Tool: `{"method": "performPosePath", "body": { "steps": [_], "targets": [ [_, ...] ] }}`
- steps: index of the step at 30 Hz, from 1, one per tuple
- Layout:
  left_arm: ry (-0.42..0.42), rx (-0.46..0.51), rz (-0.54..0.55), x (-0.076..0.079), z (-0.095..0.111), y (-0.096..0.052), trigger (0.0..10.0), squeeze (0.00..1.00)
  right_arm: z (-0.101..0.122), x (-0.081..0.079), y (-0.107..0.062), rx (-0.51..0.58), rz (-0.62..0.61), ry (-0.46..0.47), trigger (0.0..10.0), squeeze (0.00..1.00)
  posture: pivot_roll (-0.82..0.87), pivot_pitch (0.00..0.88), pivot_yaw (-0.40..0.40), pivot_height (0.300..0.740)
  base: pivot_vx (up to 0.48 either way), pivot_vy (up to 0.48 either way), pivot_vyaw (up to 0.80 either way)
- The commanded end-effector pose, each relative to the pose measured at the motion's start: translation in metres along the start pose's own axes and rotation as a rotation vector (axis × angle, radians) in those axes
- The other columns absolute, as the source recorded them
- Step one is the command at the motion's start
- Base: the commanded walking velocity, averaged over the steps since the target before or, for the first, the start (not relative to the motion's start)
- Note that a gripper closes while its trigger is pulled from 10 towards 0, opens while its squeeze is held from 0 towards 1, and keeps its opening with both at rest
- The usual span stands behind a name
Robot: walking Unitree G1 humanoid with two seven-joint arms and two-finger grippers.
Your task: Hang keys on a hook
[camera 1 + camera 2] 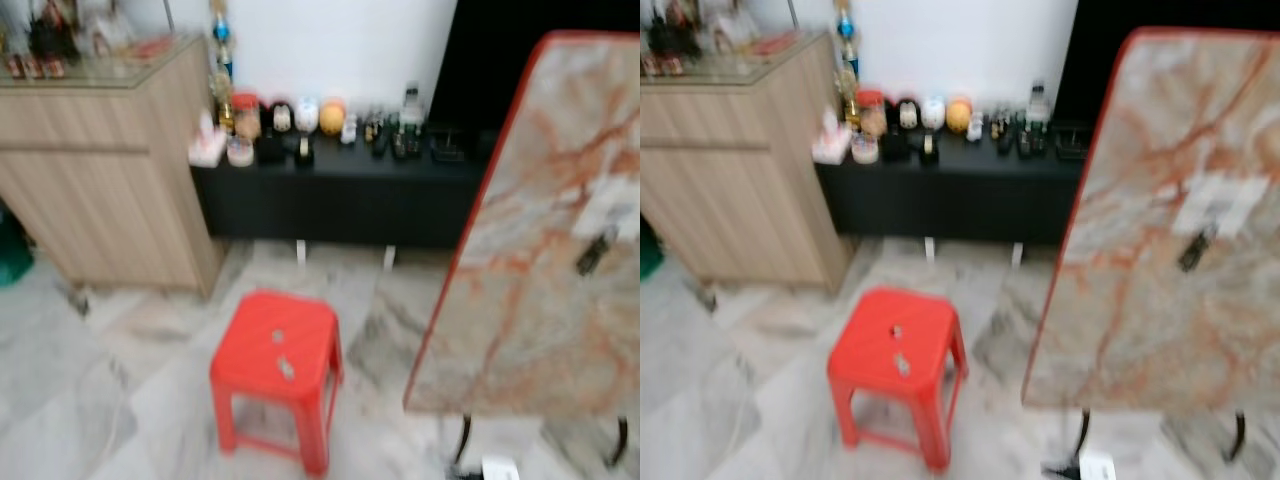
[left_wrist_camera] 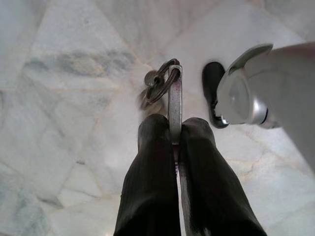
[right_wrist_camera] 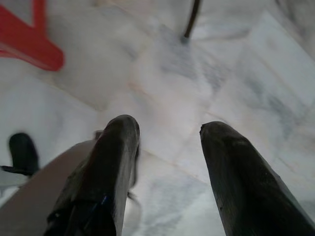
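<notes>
The left gripper (image 2: 174,140) is clamped on the keys (image 2: 165,88), pinching a flat metal piece from which the ring and keys dangle above the marble floor (image 2: 59,123). The right gripper (image 3: 170,135) hangs with its fingers apart, holding nothing. So the pickup looks done; carrying and hanging are left. A small dark hook on a white pad can be made out to the right. The head views are blurred: a red stool (image 1: 278,360) stands near, a marble-topped table (image 1: 540,250) to the right, a black bench (image 1: 340,190) of small, unreadable items far behind.
</notes>
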State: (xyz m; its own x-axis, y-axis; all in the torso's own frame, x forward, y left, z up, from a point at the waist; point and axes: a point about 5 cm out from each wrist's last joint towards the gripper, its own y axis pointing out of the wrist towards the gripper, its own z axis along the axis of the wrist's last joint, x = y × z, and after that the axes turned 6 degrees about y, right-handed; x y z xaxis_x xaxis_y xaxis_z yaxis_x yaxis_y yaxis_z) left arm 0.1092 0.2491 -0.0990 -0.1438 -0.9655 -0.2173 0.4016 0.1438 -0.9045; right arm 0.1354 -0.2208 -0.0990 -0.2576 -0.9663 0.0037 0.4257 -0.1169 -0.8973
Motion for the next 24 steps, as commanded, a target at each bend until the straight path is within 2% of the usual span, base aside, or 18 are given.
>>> {"method": "performPosePath", "body": {
  "steps": [1, 24],
  "targets": [
    [0.016, -0.004, -0.012, 0.0030, -0.0002, 0.0003, 10.0, 0.00, -0.0004, 0.0041, -0.0004, -0.005, -0.014, 0.012, 10.0, 0.00, 0.04, 0.000, 0.006, 0.740, 0.000, -0.394, 0.00],
    [0.010, -0.007, -0.012, 0.0032, 0.0019, 0.0008, 10.0, 0.00, 0.0017, 0.0037, 0.0000, -0.026, -0.008, -0.052, 10.0, 0.00, 0.02, 0.000, 0.006, 0.740, 0.000, -0.426, 0.00]
  ]
}}
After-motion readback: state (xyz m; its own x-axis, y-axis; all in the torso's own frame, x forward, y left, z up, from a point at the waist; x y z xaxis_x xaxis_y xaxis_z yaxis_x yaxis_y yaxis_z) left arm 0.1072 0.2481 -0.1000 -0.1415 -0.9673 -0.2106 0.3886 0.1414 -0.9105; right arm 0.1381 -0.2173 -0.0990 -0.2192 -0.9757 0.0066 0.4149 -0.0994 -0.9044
